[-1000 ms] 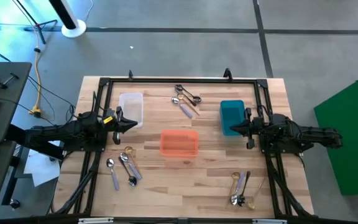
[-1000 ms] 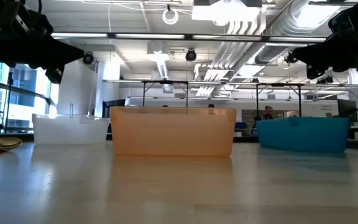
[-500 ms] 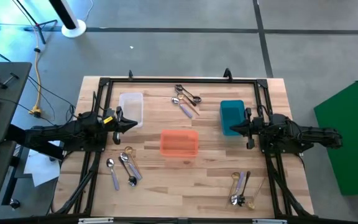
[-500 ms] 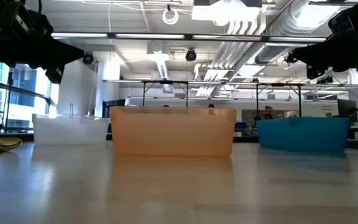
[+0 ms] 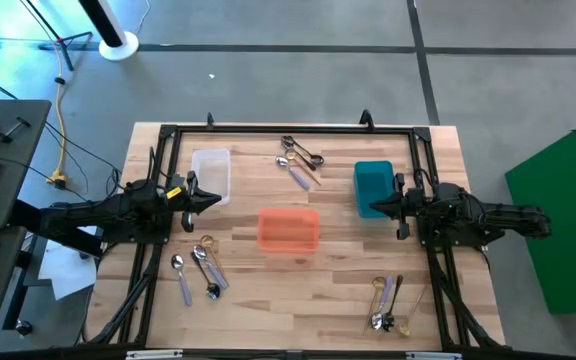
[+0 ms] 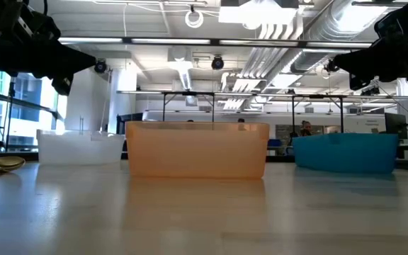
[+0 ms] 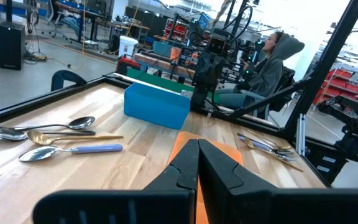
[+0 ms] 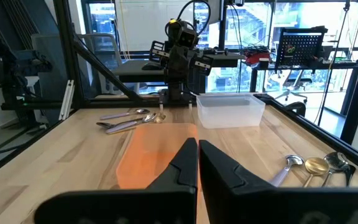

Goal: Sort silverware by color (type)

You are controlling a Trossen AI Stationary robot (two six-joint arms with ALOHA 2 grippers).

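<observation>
The silverware lies flat on the wooden table in three loose groups of small spoons: one at the far middle (image 5: 299,160), one at the near left (image 5: 198,268), one at the near right (image 5: 386,302). Gold, dark and lavender-handled spoons (image 7: 55,138) are mixed in them. My left gripper (image 5: 212,199) hovers shut at the table's left, just on the near side of the clear bin (image 5: 211,174), pointing level toward the right. My right gripper (image 5: 374,207) hovers shut at the table's right, over the teal bin's (image 5: 373,185) near end, pointing level toward the left. Neither gripper holds anything.
An orange bin (image 5: 288,229) stands at the table's middle, between the two grippers. A black frame (image 5: 288,128) runs around the table's edges. A person in a hooded top (image 7: 272,62) sits beyond the table's right side. Bare wood lies near the front middle.
</observation>
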